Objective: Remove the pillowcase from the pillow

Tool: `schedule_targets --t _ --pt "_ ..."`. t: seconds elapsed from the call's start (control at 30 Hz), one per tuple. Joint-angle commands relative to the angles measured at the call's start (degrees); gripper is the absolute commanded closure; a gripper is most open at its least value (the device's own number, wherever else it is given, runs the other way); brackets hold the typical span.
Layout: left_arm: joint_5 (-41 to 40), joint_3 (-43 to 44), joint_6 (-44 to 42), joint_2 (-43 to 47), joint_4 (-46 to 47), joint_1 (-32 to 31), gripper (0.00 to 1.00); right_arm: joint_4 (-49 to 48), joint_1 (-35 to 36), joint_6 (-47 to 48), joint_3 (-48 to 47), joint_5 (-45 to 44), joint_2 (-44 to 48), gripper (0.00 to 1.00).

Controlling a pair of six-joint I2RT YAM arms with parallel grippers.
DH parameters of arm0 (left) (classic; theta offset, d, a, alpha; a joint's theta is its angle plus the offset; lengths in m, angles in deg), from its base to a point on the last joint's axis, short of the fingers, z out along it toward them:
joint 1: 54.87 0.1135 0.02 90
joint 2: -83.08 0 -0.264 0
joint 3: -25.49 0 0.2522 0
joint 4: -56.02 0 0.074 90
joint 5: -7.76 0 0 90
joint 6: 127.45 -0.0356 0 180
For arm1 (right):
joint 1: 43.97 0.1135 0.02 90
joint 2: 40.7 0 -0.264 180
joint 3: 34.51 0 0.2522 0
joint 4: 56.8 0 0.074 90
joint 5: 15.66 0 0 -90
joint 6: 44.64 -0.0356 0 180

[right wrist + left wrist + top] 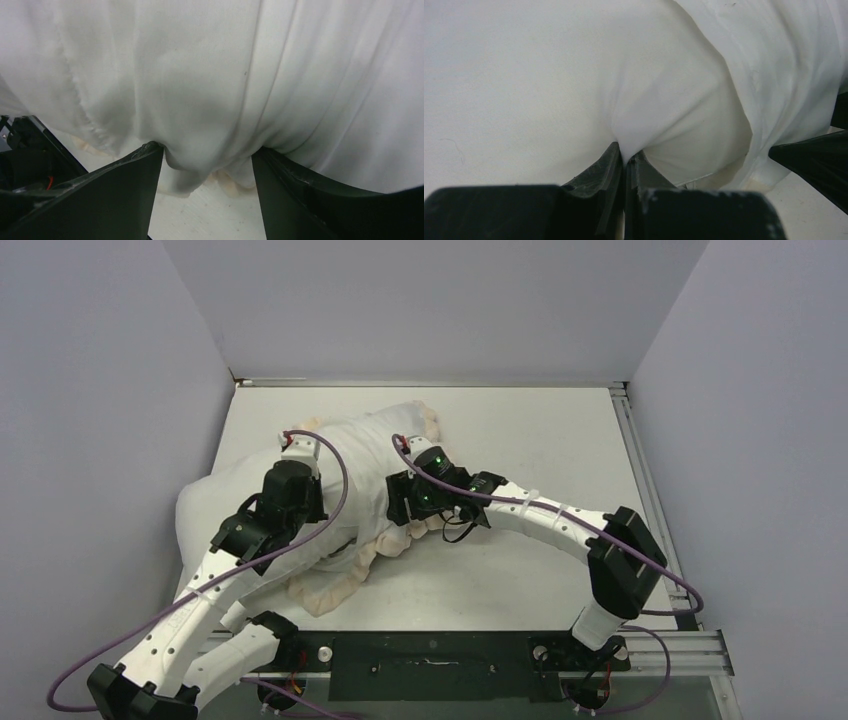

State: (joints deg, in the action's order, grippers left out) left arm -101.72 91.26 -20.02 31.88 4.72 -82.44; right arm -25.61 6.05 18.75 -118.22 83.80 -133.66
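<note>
We are clamping plump white cotton pillow [205,510] in left gripper [626,165] | right gripper [206,150] gaping astride limp cream-frilled pillowcase [380,435] | seemingly half stripped

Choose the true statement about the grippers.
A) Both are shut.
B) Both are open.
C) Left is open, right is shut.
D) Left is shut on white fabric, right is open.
D: the left gripper pinches a fold of white fabric; the right gripper has its fingers wide apart.

Arms [200,600]: white shells, black joint housings
Cables [340,475]: purple, looped along each arm
Left gripper [626,161]: black fingers [599,175], ridged inner faces
Lights [437,454]: green, on right wrist [430,492]
</note>
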Motion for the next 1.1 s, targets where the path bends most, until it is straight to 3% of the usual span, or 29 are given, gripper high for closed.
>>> schedule_targets --t 0.0,0.13,0.2,0.33,0.6,0.83,1.07 --pt "1.3 0.9 0.7 2.1 5.6 -0.1 1.00 -2.0 2.3 -0.6 -4.2 -4.0 -3.8 0.41" --pt "-1.0 2.2 0.4 2.5 4.0 -0.1 1.00 3.5 2.7 0.9 -7.1 -12.9 -6.7 0.84" --pt "-3.4 3.2 0.3 2.7 2.7 0.0 1.00 5.3 2.2 2.4 -7.8 -18.5 -6.0 0.94" --pt "-7.9 5.4 -0.9 3.6 0.1 0.1 1.00 9.3 -1.6 4.5 -8.5 -27.8 -2.6 0.95" --pt "-11.7 8.6 -2.7 6.1 -2.5 0.7 1.00 11.2 -15.1 5.3 -6.4 -31.6 7.5 0.95" --pt "-9.0 8.0 -4.2 8.2 -1.7 0.9 1.00 8.8 -30.5 3.1 -2.4 -22.3 15.1 0.95" --pt "-2.7 4.9 -5.5 10.1 -0.5 0.9 1.00 7.6 -37.1 3.4 0.3 -13.5 17.7 0.95"
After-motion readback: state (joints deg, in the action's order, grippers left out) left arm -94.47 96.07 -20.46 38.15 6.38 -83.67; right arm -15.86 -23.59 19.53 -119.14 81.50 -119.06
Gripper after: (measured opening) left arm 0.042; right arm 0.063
